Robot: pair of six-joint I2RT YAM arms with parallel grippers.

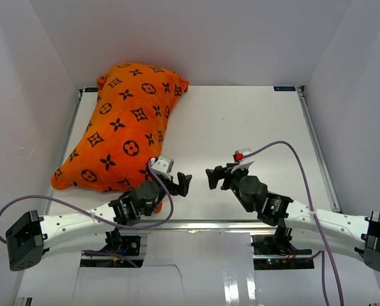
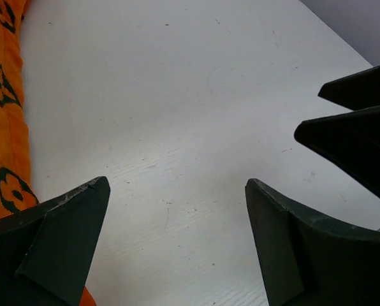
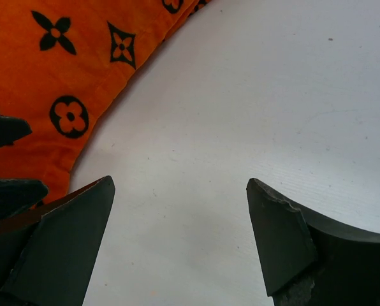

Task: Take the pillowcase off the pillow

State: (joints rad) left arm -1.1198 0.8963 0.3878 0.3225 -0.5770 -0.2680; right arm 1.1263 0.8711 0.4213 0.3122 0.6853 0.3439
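Pillowcase (image 1: 123, 127) lies at ten o'clock, fully on; left gripper (image 1: 182, 183) and right gripper (image 1: 212, 177) (both spread, empty) should find its open hem, pinching fabric only.

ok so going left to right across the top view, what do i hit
orange pillowcase → left claw, open → right claw, open
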